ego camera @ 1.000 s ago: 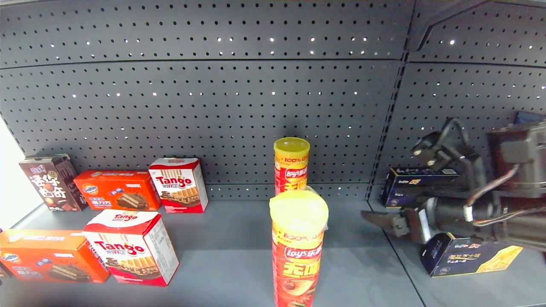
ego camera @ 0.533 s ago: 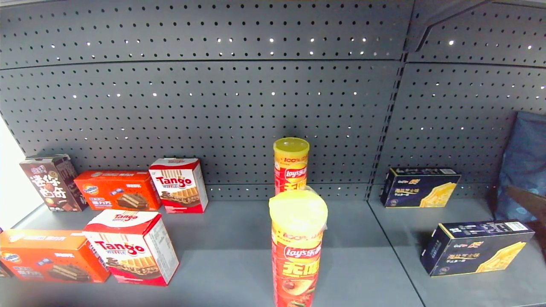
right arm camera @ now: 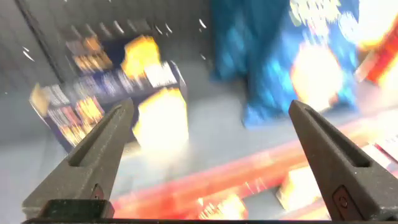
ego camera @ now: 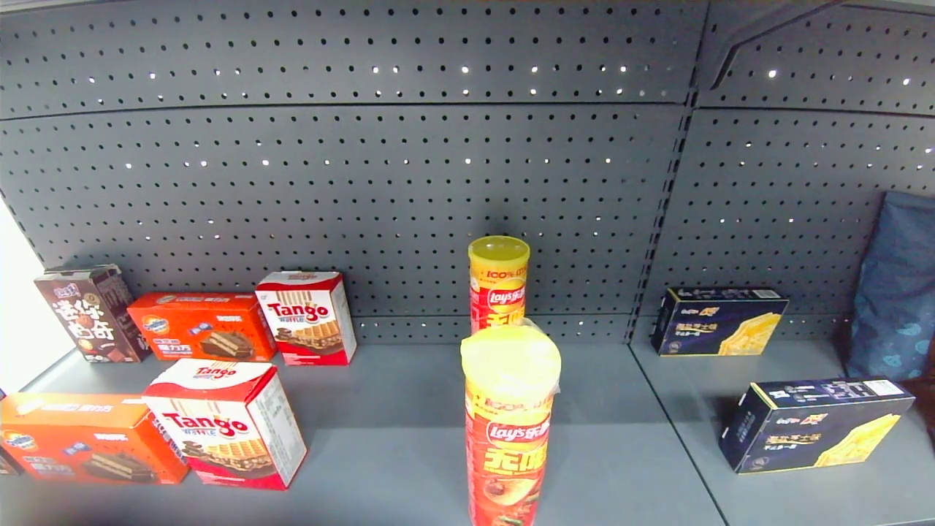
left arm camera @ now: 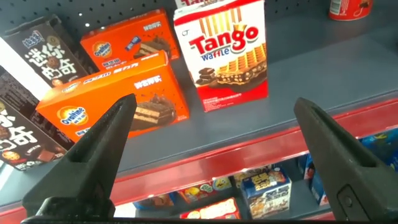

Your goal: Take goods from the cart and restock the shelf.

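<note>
Two tall crisp cans stand one behind the other on the grey shelf in the middle of the head view. The front can is low at centre and the rear can stands back against the pegboard wall. Toward the lower left sit a front wafer box and a front orange box side by side. Behind them, in a row along the wall, are a rear wafer box, a rear orange box and a brown box. On the right half of the frame a rear dark blue box lies near the wall and a front dark blue box lies nearer the edge. A blue bag leans at the far right. In the left wrist view the left gripper hangs just out from the shelf's red front strip, its fingers spread wide with nothing between them, facing the front orange and wafer boxes. In the right wrist view, which is smeared, the right gripper is likewise spread wide and empty, facing the front dark blue box and the blue bag.
</note>
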`<state>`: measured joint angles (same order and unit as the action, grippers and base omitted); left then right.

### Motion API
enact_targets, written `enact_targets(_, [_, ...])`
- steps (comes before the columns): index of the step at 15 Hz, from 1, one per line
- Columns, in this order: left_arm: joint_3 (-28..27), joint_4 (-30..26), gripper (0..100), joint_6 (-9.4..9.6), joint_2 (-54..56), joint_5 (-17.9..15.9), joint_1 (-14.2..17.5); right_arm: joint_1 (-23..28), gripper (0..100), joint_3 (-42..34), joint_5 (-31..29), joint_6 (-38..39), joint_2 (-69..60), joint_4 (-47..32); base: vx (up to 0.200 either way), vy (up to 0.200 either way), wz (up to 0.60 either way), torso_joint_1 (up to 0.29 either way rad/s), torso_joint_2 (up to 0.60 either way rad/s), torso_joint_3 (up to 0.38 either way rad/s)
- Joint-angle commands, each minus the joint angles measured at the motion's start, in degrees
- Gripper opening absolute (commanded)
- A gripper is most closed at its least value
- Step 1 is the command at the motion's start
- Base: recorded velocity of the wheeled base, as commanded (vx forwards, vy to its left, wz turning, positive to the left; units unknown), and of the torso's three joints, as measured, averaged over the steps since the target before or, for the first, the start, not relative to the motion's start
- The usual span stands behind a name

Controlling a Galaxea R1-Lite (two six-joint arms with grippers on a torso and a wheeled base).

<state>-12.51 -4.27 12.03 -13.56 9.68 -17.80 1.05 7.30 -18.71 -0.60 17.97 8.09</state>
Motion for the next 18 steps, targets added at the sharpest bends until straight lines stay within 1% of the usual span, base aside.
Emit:
enact_targets(1, [0.11,0.05,100,0.01,0.64,-0.01,0.40,-1.31,100,-5.90,2.63,-1.51,-17.79,-8.09,0.000,0.000,0.00,0.000,0.00,0.000])
enact_targets(2, [0.11,0.05,100,0.01,0.64,-0.01,0.40,-1.14,100,-5.98,4.65,-0.81,-17.79,-7.92,0.000,0.000,0.00,0.000,0.00,0.000])
enact_targets(3, [0.29,0.05,100,0.01,0.72,-0.01,0.40,-1.14,100,-6.07,11.07,-0.02,-17.71,-7.83,0.000,0.000,0.00,0.000,0.00,0.000])
enact_targets(4, [0.64,0.05,100,0.01,1.08,-0.01,0.40,-1.14,100,-6.69,16.25,-0.37,-17.71,-8.09,0.000,0.000,0.00,0.000,0.00,0.000])
enact_targets(5, [0.91,-0.04,100,0.01,2.13,-0.10,0.31,-1.14,100,-7.30,17.57,-0.63,-17.71,-8.27,0.000,0.000,0.00,0.000,0.00,0.000])
enact_targets(7, [0.82,-0.04,100,0.01,2.66,-0.10,0.40,-1.14,100,-7.21,17.31,0.60,-17.79,-8.18,0.000,0.000,0.00,0.000,0.00,0.000])
enact_targets(11, [0.73,0.05,100,0.01,2.66,-0.01,0.48,-1.14,100,-7.30,17.39,0.69,-17.71,-8.18,0.000,0.000,0.00,0.000,0.00,0.000])
enact_targets(13, [3.72,0.14,100,0.10,2.83,-0.36,0.48,-1.14,100,-7.30,17.39,0.69,-17.71,-8.18,0.000,0.000,0.00,0.000,0.00,0.000])
enact_targets(16, [5.04,0.22,100,1.77,2.75,-0.36,0.40,-1.14,100,-7.30,17.39,0.60,-17.71,-8.18,0.000,0.000,0.00,0.000,0.00,0.000])
enact_targets(18, [7.06,0.84,100,1.94,3.18,-0.28,0.13,-1.14,100,-7.30,17.39,0.69,-17.71,-8.18,0.000,0.000,0.00,0.000,0.00,0.000])
